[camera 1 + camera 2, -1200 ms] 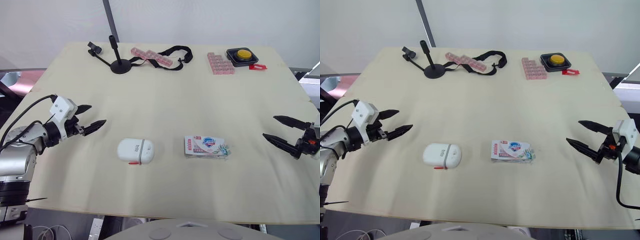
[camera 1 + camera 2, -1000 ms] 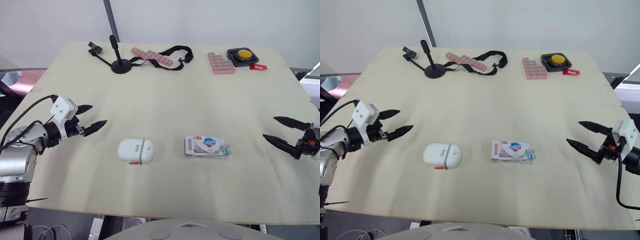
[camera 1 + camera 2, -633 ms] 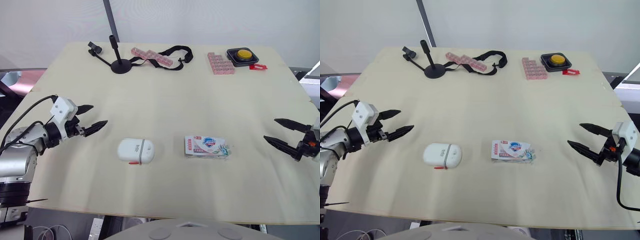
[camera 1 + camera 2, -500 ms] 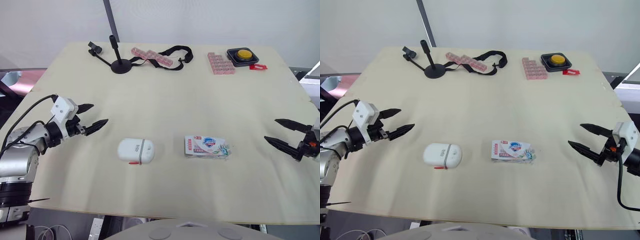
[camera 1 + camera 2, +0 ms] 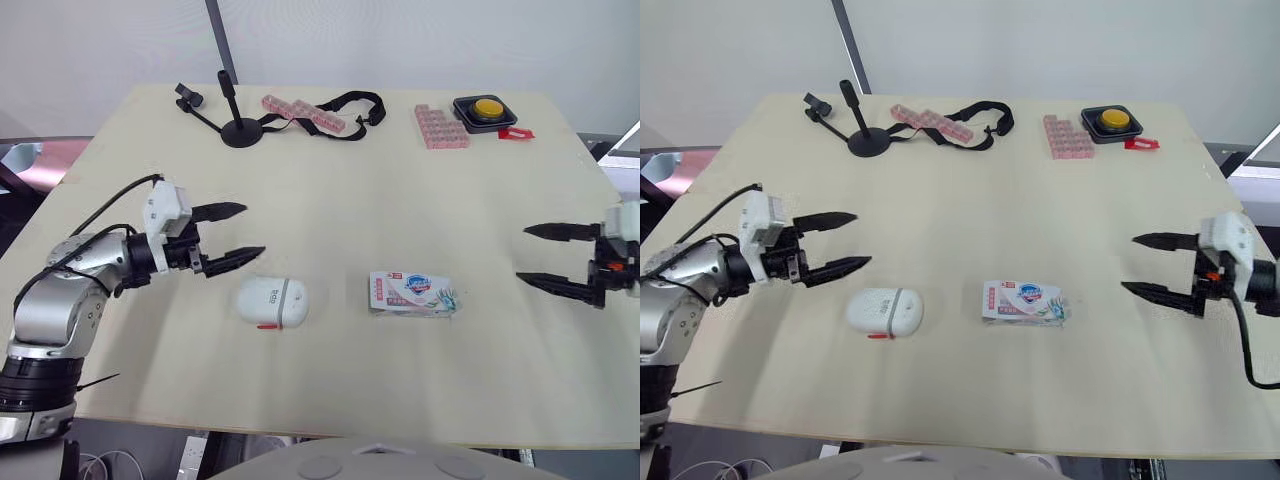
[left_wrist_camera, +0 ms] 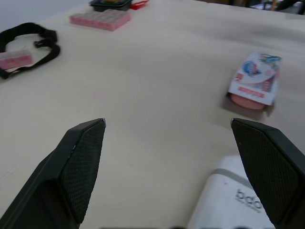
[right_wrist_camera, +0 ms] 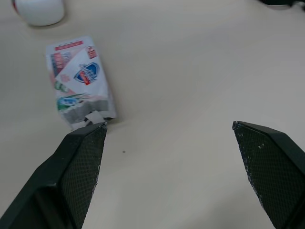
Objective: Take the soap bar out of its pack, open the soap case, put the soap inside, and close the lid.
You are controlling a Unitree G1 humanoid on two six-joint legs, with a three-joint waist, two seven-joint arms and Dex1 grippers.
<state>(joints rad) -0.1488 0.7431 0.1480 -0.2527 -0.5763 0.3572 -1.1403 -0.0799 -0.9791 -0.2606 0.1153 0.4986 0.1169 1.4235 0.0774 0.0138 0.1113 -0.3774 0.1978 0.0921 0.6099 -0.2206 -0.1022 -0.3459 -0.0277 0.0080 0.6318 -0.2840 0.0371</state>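
Note:
The soap pack, white with red and blue print, lies flat near the table's front middle; its open end faces left. To its left rests the white oval soap case, lid down, with a small red tab. My left gripper hovers open just left of and behind the case, its fingers spread wide. My right gripper hangs open well to the right of the pack, fingertips pointing toward it. The pack and a bit of the case show in the right wrist view.
Along the far edge stand a black stand, pink pill organisers with a black strap, a second pink organiser and a yellow button in a black box. A wide bare stretch of table separates them from the soap items.
My left gripper has moved right, toward the soap case, and now sits close beside it. My right gripper has shifted slightly left and up. Case and pack have not moved.

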